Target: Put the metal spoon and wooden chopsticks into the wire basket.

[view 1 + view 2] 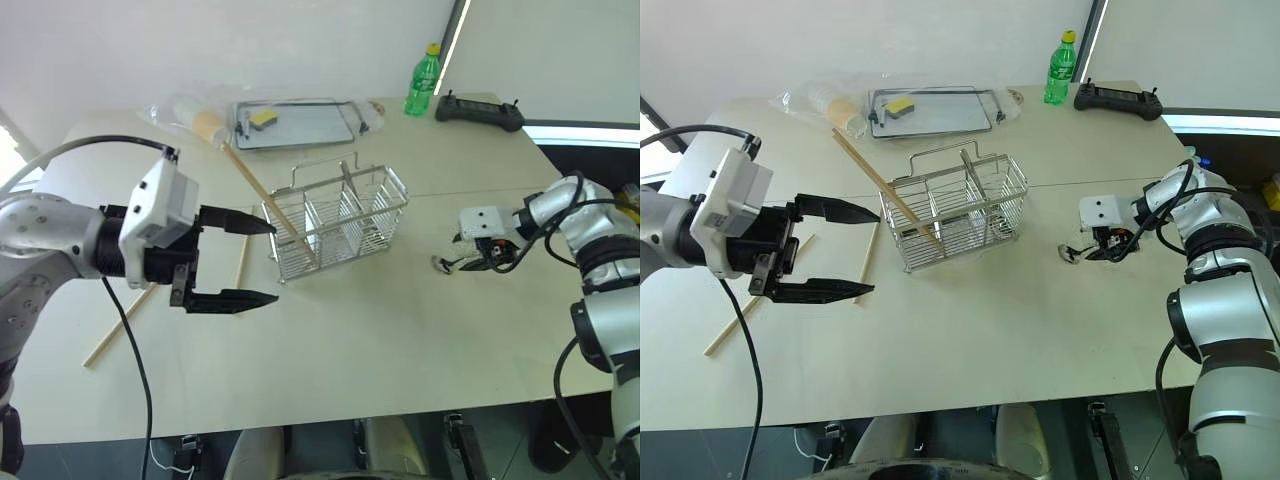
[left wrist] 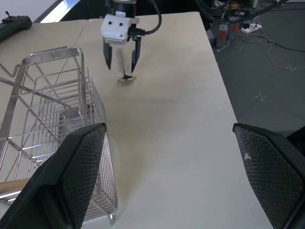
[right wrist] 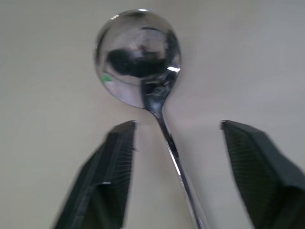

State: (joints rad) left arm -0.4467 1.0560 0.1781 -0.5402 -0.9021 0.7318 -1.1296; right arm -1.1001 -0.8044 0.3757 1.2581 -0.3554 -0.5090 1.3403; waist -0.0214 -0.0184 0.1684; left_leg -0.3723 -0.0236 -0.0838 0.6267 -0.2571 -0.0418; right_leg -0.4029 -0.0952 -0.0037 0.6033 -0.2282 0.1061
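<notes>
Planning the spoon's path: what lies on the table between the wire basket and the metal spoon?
Bare tabletop, seen in the left eye view, between the wire basket and the metal spoon.

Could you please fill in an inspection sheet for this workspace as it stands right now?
Surface: pale table, bare at the front.
Job's things: wire basket upright mid-table, one chopstick leaning in it; other wooden chopsticks flat on the table near the left arm; metal spoon lying on the table.
Clutter: grey tray with a yellow sponge, plastic bag, green bottle, black controller, all at the far edge.
Grippers: left end effector open, hovering beside the basket; right end effector open, fingers either side of the spoon handle.
Cables: black cable hanging from the left arm; cables on the floor.
Surroundings: white wall, grey floor.
</notes>
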